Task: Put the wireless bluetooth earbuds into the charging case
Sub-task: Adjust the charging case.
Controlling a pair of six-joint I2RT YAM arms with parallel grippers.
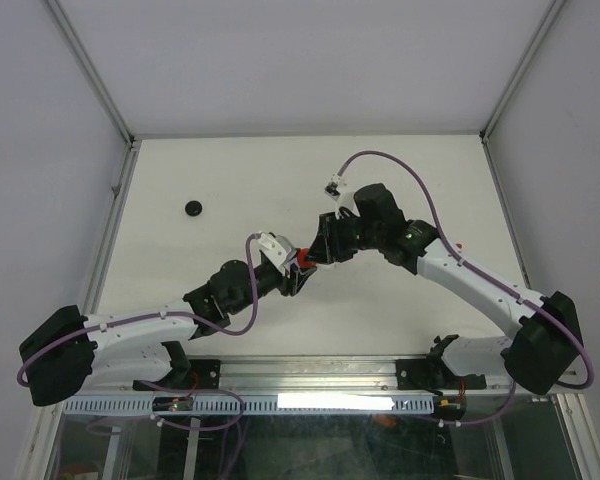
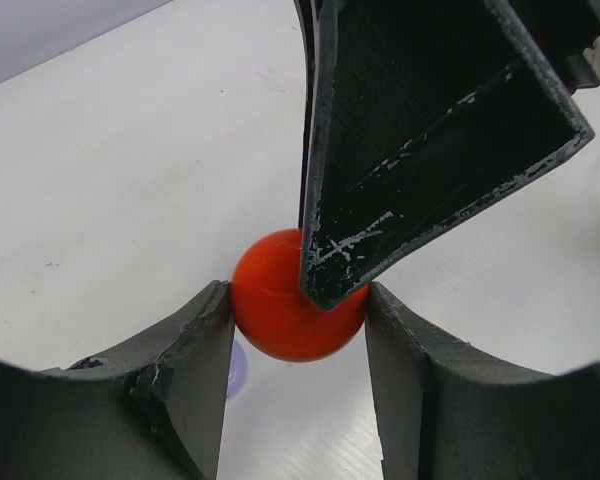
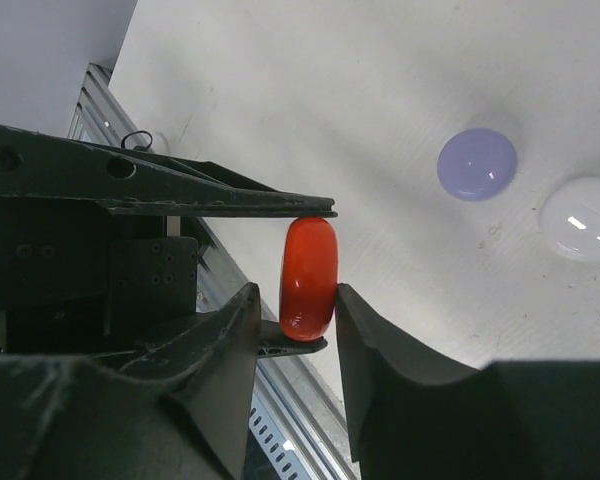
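Charging case [image 2: 275,322], red, is pinched between the left gripper [image 2: 297,296] jaws to steady it, while the right gripper [image 3: 298,295] jaws flank it, probably to open it, though I cannot tell if they grip

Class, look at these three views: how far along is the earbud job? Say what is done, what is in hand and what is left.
Done: the red case is pinched in the left claw. In hand: the right claw flanks it too, perhaps to open it. Left: no earbud shows in the case; a lilac dome and a white dome, possibly the earbuds, lie on the table.
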